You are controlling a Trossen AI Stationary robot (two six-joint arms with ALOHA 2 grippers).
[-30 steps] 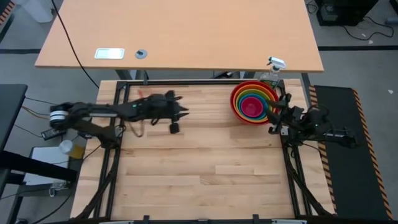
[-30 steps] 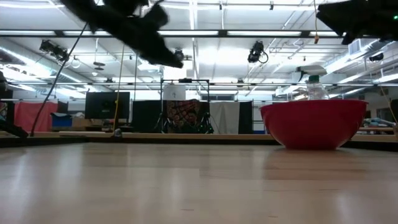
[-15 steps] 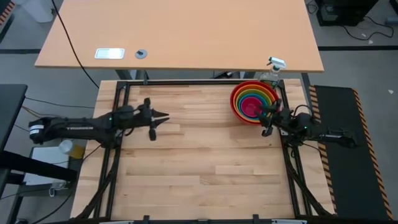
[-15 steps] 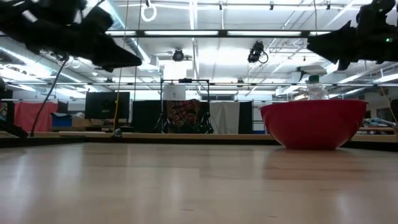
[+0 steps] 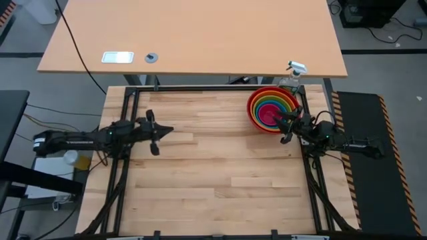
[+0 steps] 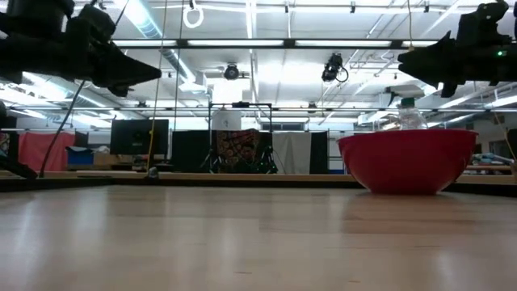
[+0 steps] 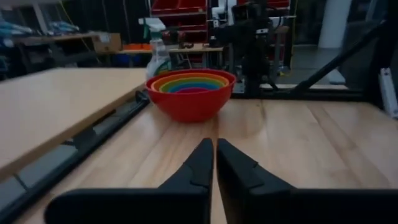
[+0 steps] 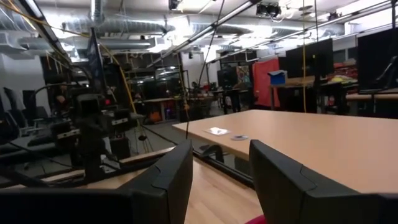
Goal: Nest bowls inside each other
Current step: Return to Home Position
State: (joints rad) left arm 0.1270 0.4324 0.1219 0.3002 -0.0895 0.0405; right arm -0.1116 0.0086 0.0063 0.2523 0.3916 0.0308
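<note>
Bowls (image 5: pixel 272 109) nested; judged light, stiff, slick; grip at outer rim. Left fingers (image 7: pixel 198 168), well apart from bowls, pressed together; right fingers (image 8: pixel 168 177), above bowls, spread.

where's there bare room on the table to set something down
The wooden table is bare across its whole half away from the tan desk. The strip between the left gripper and right gripper is free too. Crowded: the right corner nearest the desk, where the nested bowls sit with the right gripper's fingers above them.
</note>
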